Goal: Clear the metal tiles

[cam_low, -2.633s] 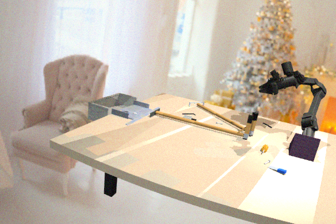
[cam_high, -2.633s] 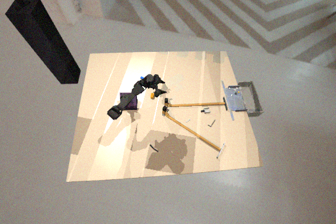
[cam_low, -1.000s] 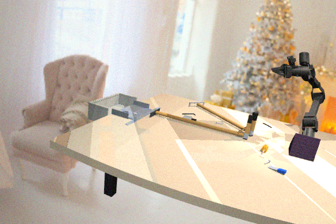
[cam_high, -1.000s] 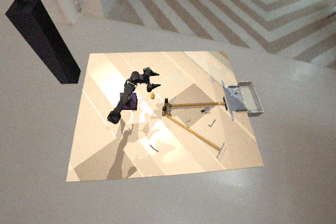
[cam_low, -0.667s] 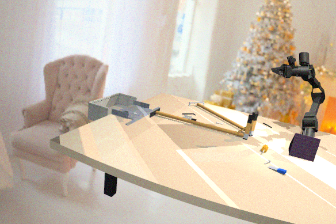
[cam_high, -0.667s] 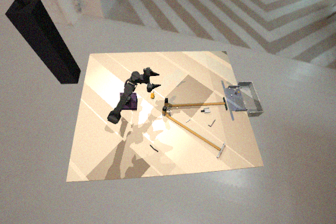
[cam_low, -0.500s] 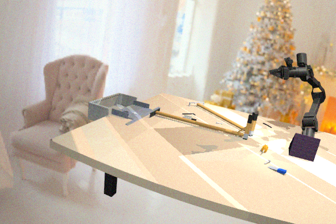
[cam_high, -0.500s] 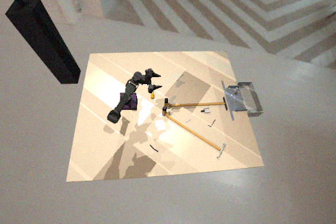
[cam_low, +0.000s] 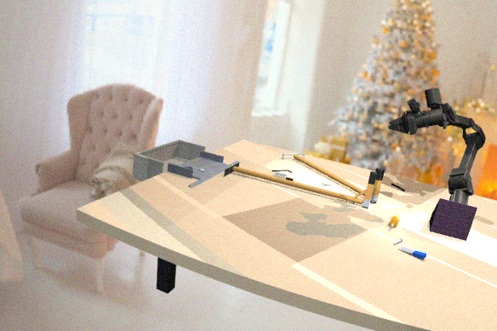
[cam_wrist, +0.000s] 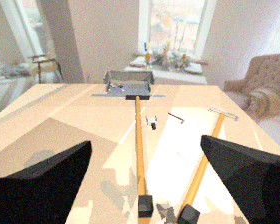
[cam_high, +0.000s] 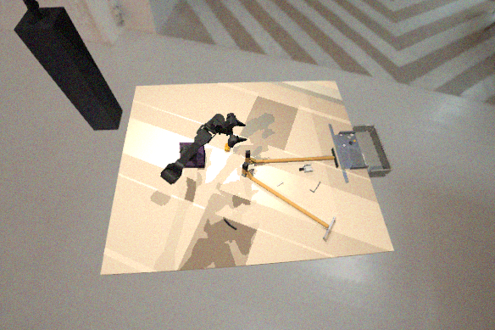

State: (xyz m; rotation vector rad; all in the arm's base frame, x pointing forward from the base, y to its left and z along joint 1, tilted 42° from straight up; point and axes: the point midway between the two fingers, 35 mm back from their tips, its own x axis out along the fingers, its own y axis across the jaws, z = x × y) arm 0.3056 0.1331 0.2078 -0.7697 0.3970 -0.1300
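The steel bench plate lies at the table's far end, with several small metal tiles on it. The grey catch box adjoins its far edge. A long tool with a wooden handle lies with its wide black blade at the plate's near edge. Its upright black-topped grip stands at the near end. My gripper is open and empty, raised above the table, short of that grip.
A second long-handled tool with a grey head angles away beside the first. A small clamp-like item, an L-shaped key, an orange item and a blue-handled item lie about.
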